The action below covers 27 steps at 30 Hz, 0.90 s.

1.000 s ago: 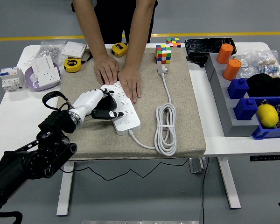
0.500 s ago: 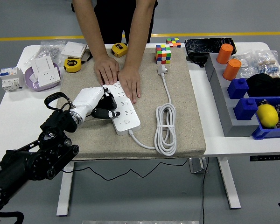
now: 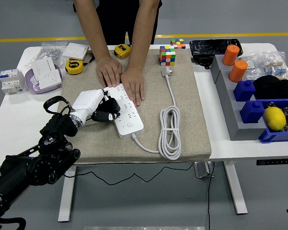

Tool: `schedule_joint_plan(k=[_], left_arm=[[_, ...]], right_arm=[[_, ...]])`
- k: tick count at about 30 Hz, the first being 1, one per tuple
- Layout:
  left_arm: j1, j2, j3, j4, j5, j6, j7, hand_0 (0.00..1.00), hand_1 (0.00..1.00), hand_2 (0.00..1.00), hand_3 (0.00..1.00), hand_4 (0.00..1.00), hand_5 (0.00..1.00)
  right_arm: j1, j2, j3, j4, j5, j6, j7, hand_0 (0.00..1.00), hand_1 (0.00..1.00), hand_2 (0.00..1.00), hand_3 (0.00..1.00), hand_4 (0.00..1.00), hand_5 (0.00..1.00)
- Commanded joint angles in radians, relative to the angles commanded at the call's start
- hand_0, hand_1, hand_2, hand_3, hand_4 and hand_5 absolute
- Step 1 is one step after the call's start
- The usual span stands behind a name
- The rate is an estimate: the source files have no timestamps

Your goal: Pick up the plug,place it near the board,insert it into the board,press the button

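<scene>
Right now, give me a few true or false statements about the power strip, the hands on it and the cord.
1. A person's two hands press on the power strip's far end. True.
2. The robot's left hand is at the strip's left side. True.
3. The cord lies stretched out straight. False: part of it is coiled in loops on the mat.
4. The plug is in the strip. False: it lies on the mat near the cube.
5. The lemon sits on the mat. False: it is in a blue bin.
</scene>
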Motion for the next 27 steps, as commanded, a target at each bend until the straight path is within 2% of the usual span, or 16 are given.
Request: schedule_joint_plan(k=[11,14,17,20,23,24,27], left_arm=[[0.017,0.015,-0.081,-0.053,-0.008,0.002,-0.011,0.206,0.104,0.225,0.469,0.733,0.086],[0.036,0.020,-0.123,-0.090,-0.025,0.003,-0.016,0.213,0.107,0.233,0.467,0.729,0.090],[0.071,0.031,-0.199,-0.149,-0.017,0.015,-0.017,0.213,0.107,0.233,0.467,0.729,0.090],[0.083,0.058,-0.234,-0.136,0.004,0.011,-0.009,0.220,0.125,0.232,0.467,0.728,0.095],[0.085,0.075,-0.224,-0.103,-0.008,-0.003,-0.010,0.220,0.125,0.232,0.467,0.728,0.095],[0.087,0.077,-0.219,-0.097,-0.016,-0.007,-0.012,0.256,0.231,0.281,0.475,0.730,0.131],[0.090,0.070,-0.209,-0.078,-0.041,-0.018,-0.021,0.256,0.231,0.281,0.475,0.730,0.131]], right_arm=[[0.003,0.001,0.002,0.000,0.002,-0.001,0.000,0.998,0.836,0.739,0.750,0.998,0.873],[0.004,0.002,0.001,0.000,0.006,-0.002,0.001,0.998,0.836,0.739,0.750,0.998,0.872],[0.003,0.003,0.003,0.000,0.008,-0.003,0.002,0.998,0.836,0.739,0.750,0.998,0.872],[-0.002,0.004,0.007,0.000,0.009,-0.004,-0.002,0.998,0.836,0.738,0.750,0.998,0.874],[-0.003,0.004,0.006,0.000,0.011,-0.004,-0.002,0.998,0.836,0.738,0.750,0.998,0.874],[-0.002,0.004,0.005,0.000,0.012,-0.004,-0.002,0.998,0.836,0.739,0.750,0.998,0.873],[0.003,0.005,-0.001,0.000,0.018,-0.005,0.000,0.998,0.836,0.739,0.750,0.998,0.873]])
